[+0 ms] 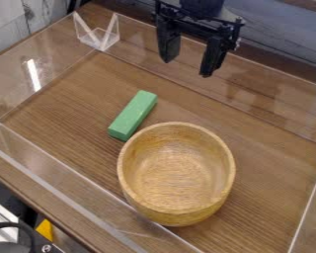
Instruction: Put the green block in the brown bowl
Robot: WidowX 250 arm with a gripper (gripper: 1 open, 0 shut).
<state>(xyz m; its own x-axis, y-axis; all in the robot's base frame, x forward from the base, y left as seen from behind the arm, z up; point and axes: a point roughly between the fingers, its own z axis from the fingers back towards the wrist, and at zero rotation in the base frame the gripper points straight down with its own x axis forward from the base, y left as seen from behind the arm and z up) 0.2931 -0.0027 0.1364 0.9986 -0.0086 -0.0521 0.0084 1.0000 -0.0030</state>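
Wood-grain table (68, 109) ringed by clear plastic walls (29, 74) carries two items: the green block (133, 115) lies flat near the middle, its long axis running diagonally, just beside the rim of the brown bowl (177, 171), which sits upright toward the near edge with nothing inside. Above the far side hangs the black gripper (196, 57), pointing down, fingers spread wide and holding nothing, well apart from the block and the bowl.
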